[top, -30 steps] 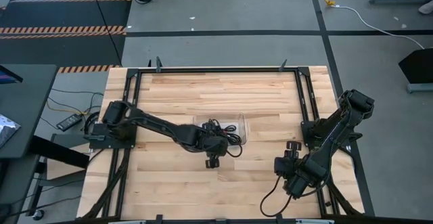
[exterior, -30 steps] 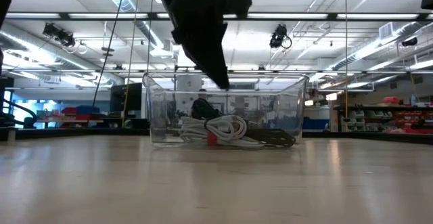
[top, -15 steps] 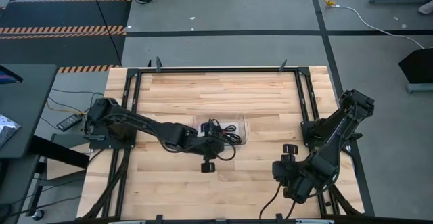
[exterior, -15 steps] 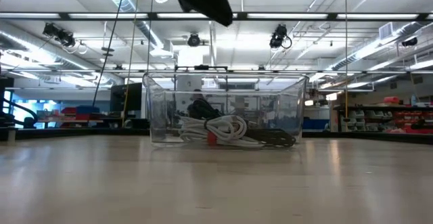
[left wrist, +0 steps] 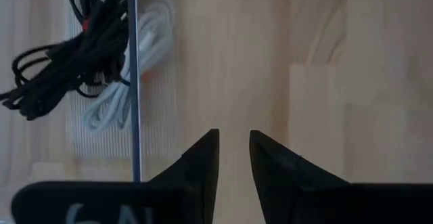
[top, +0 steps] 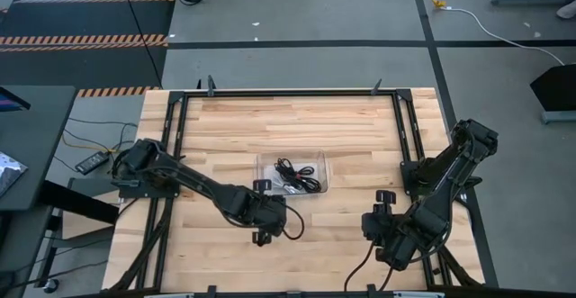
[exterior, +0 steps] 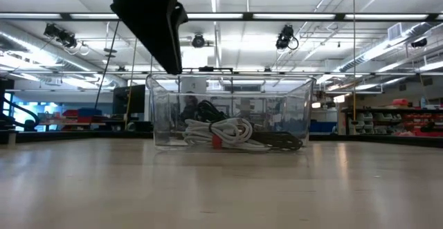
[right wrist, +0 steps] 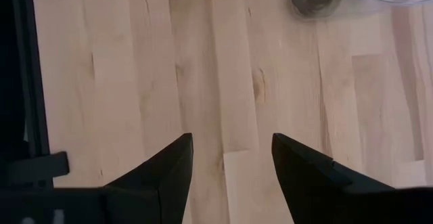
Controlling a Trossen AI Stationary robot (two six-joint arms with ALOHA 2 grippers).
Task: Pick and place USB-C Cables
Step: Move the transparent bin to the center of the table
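The coiled USB-C cables (top: 297, 174) lie in a clear tray (top: 265, 159) at the table's middle. The low view shows a white bundle with a red tie (exterior: 232, 130) and black bundles (exterior: 204, 110) on the tray floor. The left wrist view shows black coils with a red tie (left wrist: 61, 61) beside a white coil (left wrist: 145, 41). My left gripper (top: 270, 215) hangs above the table just near-left of the tray, empty, with a narrow gap between its fingers (left wrist: 234, 135). It also shows in the low view (exterior: 169, 59). My right gripper (top: 378, 224) waits open at the near right (right wrist: 233, 137).
Black frame rails (top: 171, 136) run along the table's left, right and far sides. Bare wood (top: 225, 127) lies around the tray. A loose black loop (top: 292, 228) hangs off my left arm near the gripper.
My left gripper has risen from over the tray, then gone toward the table's near and left edges and down again beside the tray. It carries nothing. The cables stay in the tray.
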